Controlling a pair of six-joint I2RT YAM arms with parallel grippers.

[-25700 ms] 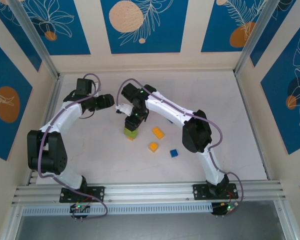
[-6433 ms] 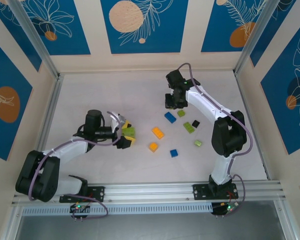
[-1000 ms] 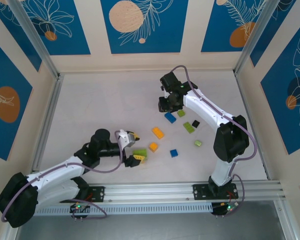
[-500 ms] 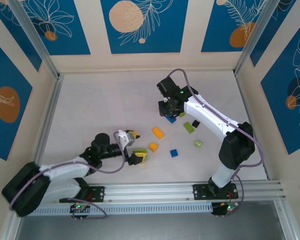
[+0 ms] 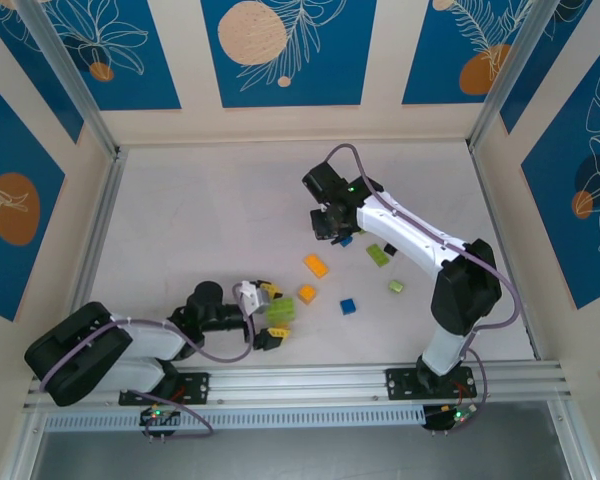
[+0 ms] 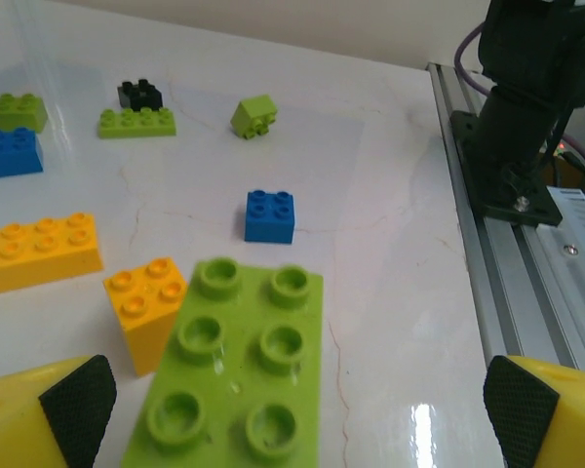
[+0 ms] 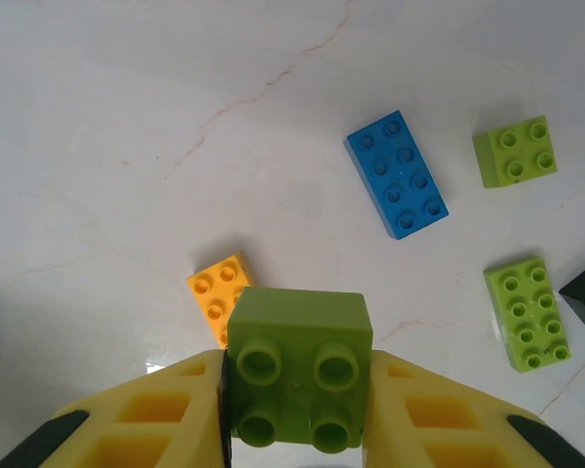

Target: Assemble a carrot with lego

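Crowding the near edge of the worktop (image 5: 200, 220), your left claw (image 5: 268, 316) lies low with a lime green brick (image 6: 236, 380) standing between its fingers, and that is where trouble may start. Pull the arm away at a slant and one yellow finger could sweep the brick over. It could also shove the small orange brick (image 6: 146, 310) that sits just beside it.

Farther right, your right claw (image 7: 297, 409) carries a square green brick (image 7: 297, 346) above loose pieces. The grip looks to take only part of its sides, so a hard press or a knock could twist it free. It would then drop among the blue brick (image 7: 397, 173) and the orange piece (image 7: 214, 291) below.

Left claw: spread wide, fingers clear of the brick on both sides, holding nothing. Right claw: narrowed and clamped on the square green brick, whose studs face the wrist camera.
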